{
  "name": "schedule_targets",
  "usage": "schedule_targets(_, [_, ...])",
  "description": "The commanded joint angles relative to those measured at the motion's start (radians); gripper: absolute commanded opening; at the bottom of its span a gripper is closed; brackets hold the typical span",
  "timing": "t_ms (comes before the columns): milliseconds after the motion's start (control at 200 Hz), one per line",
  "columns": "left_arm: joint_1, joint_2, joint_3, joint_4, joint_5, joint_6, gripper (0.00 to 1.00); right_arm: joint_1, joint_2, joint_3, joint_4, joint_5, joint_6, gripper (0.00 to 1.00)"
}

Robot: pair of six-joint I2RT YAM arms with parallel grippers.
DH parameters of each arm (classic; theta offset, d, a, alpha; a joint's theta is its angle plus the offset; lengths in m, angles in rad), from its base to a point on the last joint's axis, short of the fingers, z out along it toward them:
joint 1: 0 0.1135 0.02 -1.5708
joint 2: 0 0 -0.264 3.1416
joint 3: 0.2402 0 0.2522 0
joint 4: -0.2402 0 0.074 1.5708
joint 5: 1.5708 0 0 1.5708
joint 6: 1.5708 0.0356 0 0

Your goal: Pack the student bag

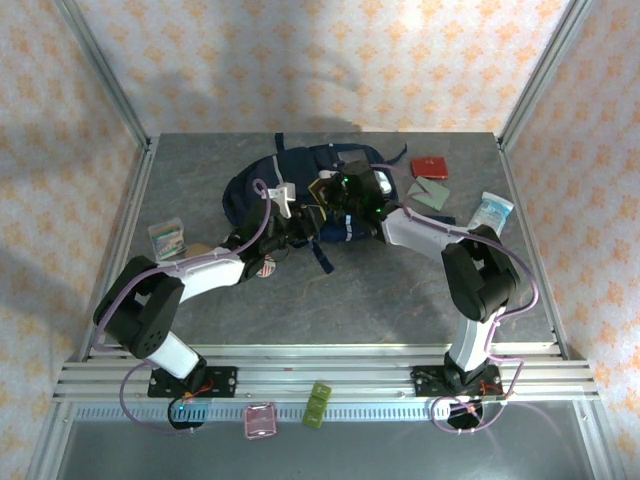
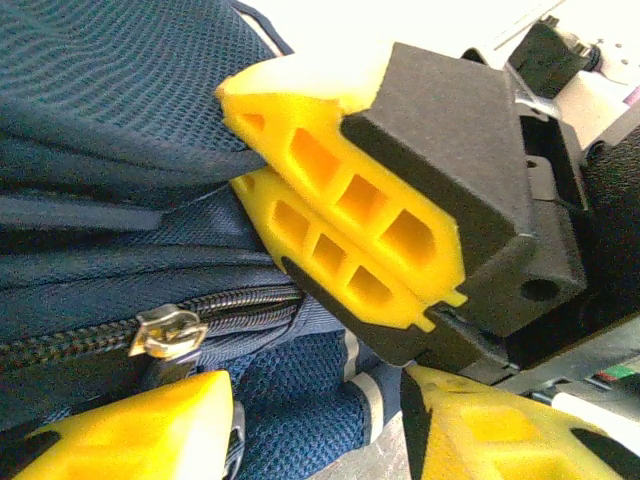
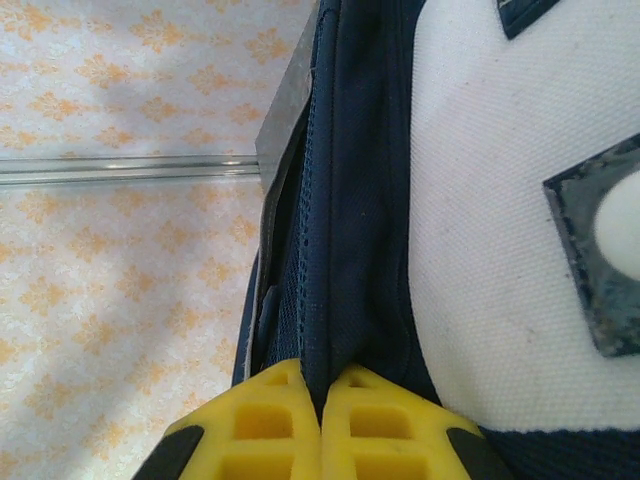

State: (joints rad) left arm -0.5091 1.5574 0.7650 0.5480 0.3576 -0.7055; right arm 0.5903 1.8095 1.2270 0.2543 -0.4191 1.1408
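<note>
Left end effector: jaws apart, gripping nothing, with the small silver metal zip pull just ahead of it. Right end effector: clamped on a fold of the large navy-blue fabric backpack. The backpack lies mid-far on the grey worktop, long axis left-right, just beyond both arms. Left arm looks nearer the zip.

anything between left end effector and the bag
Nothing visible: the left end effector is open right at the student bag by its zipper pull; the right end effector, shut on the bag, sits alongside.
</note>
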Motion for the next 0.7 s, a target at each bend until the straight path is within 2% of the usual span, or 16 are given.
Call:
schedule_targets(0, [-0.001,0.005,0.031,-0.023,-0.058,0.021,0.46,0.017,-0.031,0.065,0.148,-0.049,-0.027,0.0])
schedule_targets(140, [0.002,-0.049,-0.002,-0.048,-0.093,0.021,0.45,0.017,-0.031,0.071,0.136,-0.045,-0.035,0.0])
schedule_targets(385, [0.019,-0.186,-0.074,-0.109,-0.128,0.057,0.47,0.017,-0.014,0.098,0.127,-0.051,-0.035,0.0])
schedule_targets(696, [0.039,-0.092,-0.008,-0.104,-0.038,0.08,0.51,0.017,-0.011,0.103,0.13,-0.052,-0.03,0.0])
